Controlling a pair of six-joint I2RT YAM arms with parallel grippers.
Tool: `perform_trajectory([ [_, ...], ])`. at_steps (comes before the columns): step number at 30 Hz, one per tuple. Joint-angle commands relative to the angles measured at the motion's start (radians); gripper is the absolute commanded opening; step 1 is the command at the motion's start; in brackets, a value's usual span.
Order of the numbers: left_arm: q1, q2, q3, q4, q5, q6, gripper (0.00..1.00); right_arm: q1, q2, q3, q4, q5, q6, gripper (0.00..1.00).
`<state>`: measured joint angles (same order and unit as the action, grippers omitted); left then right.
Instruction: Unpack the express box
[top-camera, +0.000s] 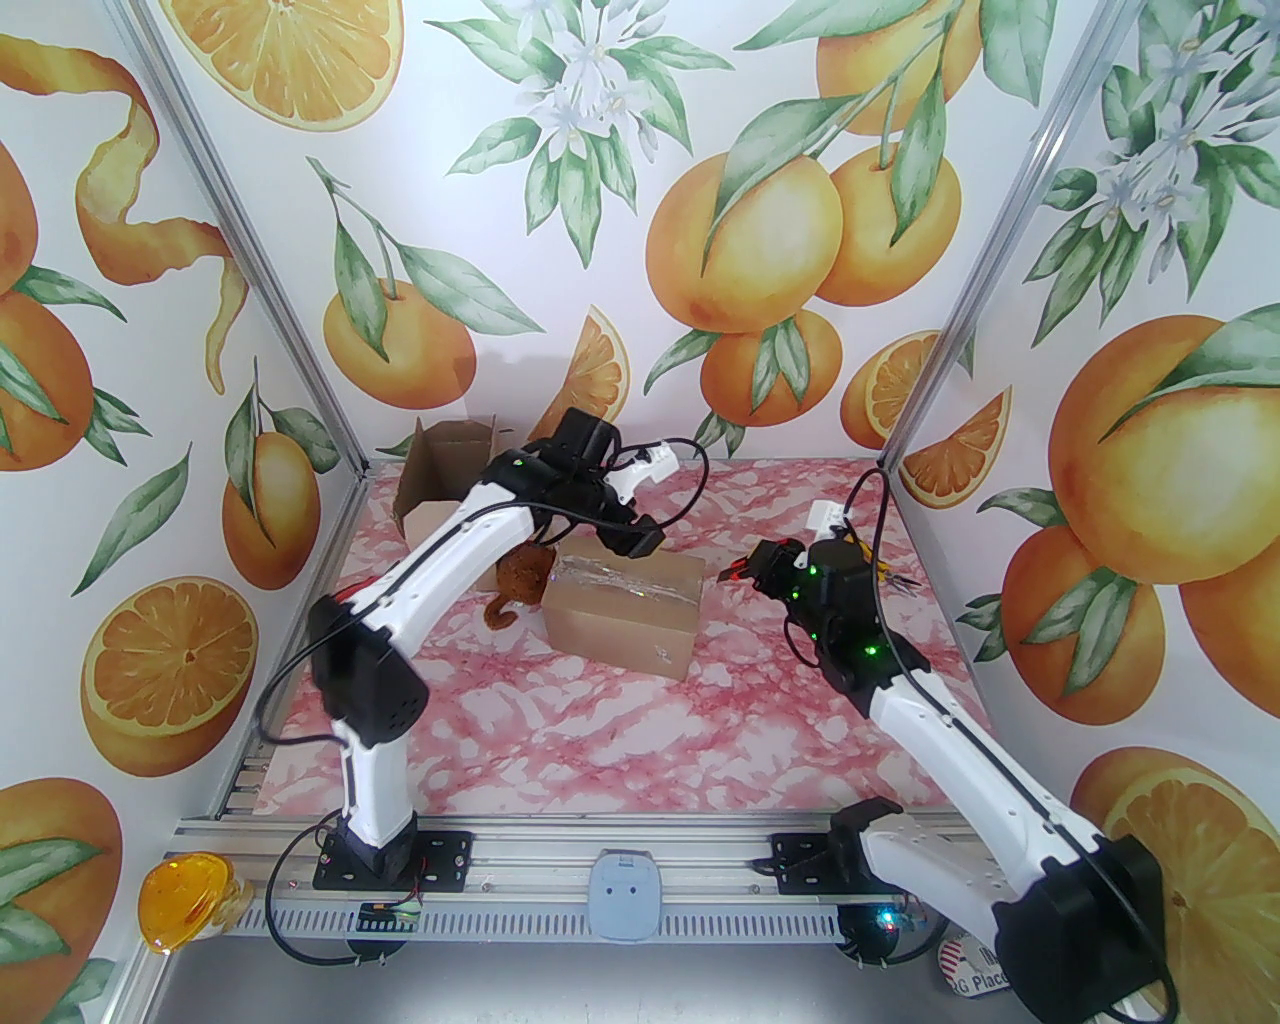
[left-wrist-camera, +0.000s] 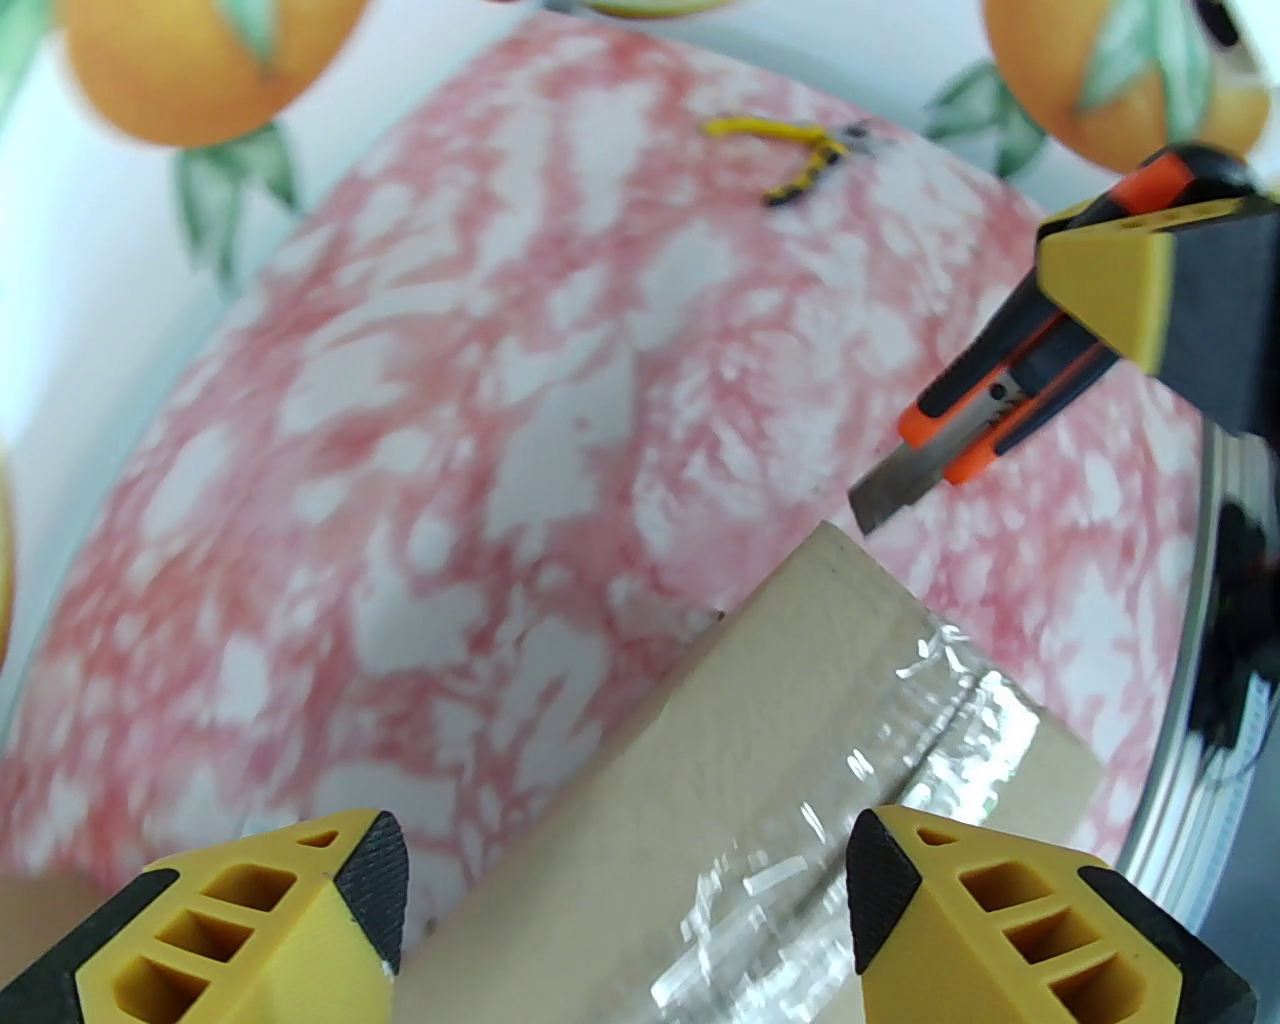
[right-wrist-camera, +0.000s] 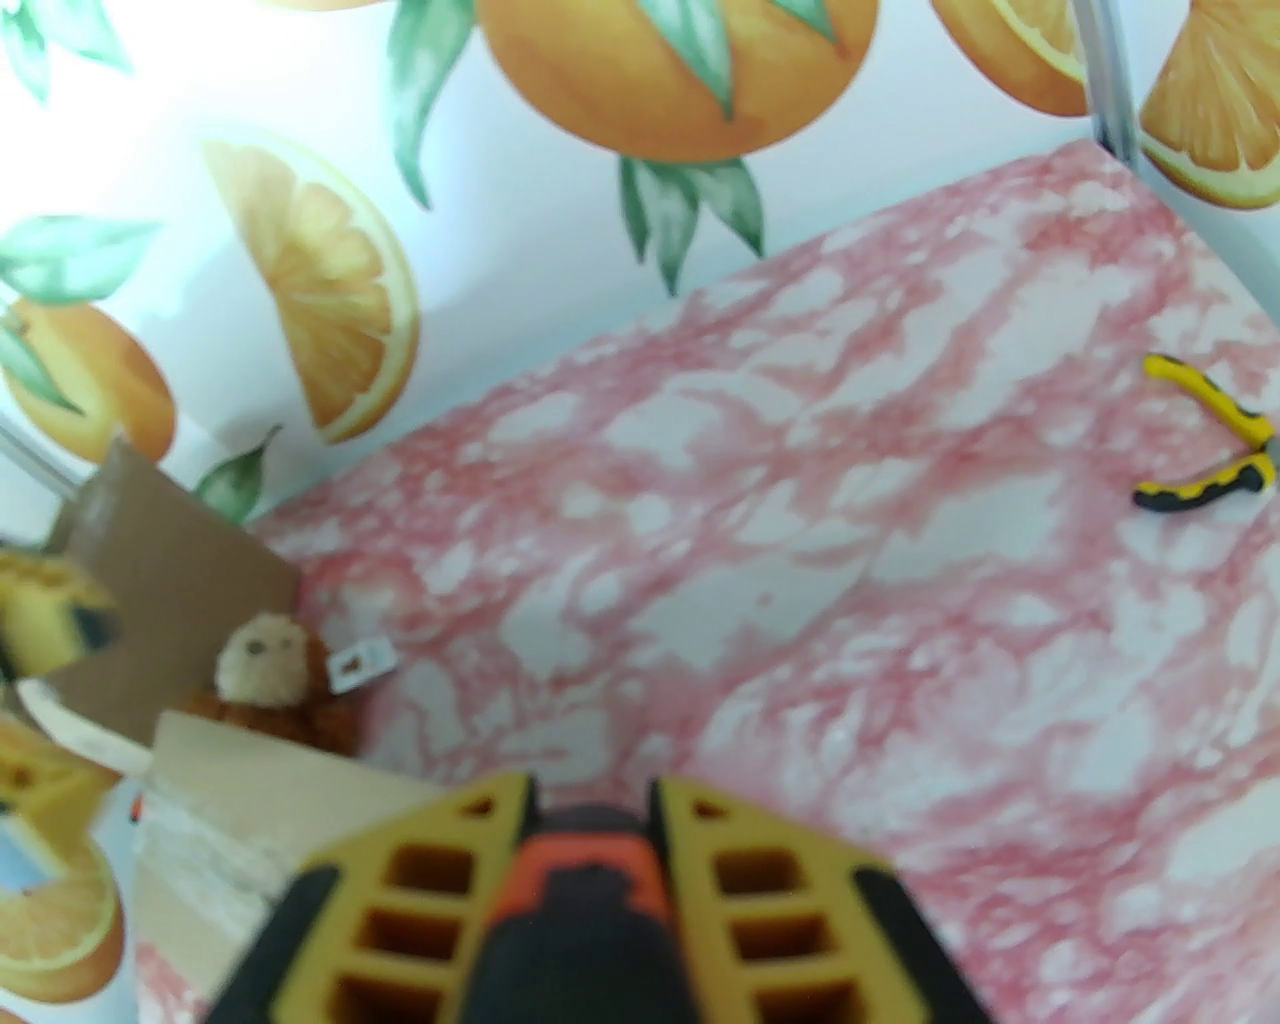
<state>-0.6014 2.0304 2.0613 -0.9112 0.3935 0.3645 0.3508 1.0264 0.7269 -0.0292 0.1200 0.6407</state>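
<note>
Left claw (left-wrist-camera: 625, 880) gapes over box (left-wrist-camera: 800, 700); right claw (right-wrist-camera: 590, 800) grips knife (left-wrist-camera: 985, 400).

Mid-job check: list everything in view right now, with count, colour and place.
sealed box: 1, brown cardboard with clear tape on top, middle of the table
open box: 1, brown cardboard, back left corner
plush toy: 1, brown, just left of the sealed box
pliers: 1, yellow and black, lying on the right side of the table
utility knife: 1, orange and black, blade out, near the sealed box's right end
amber dome: 1, orange-yellow, front left, off the table
table: 1, pink marble pattern
left gripper: 1, yellow and black, open above the sealed box's taped top
right gripper: 1, yellow and black, shut on the utility knife
</note>
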Motion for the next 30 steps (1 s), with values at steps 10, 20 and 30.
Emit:
perform_trajectory([
  [10, 0.005, 0.155, 0.089, -0.062, 0.166, 0.103, 0.71, 0.031, -0.138, -0.128, 0.217, 0.134, 0.110, 0.00],
  [20, 0.013, 0.171, 0.034, -0.060, 0.176, 0.105, 0.68, 0.033, -0.159, -0.165, 0.231, 0.086, 0.168, 0.00],
  [30, 0.017, 0.175, 0.005, -0.051, 0.176, 0.097, 0.67, 0.033, -0.164, -0.179, 0.255, 0.043, 0.188, 0.00],
])
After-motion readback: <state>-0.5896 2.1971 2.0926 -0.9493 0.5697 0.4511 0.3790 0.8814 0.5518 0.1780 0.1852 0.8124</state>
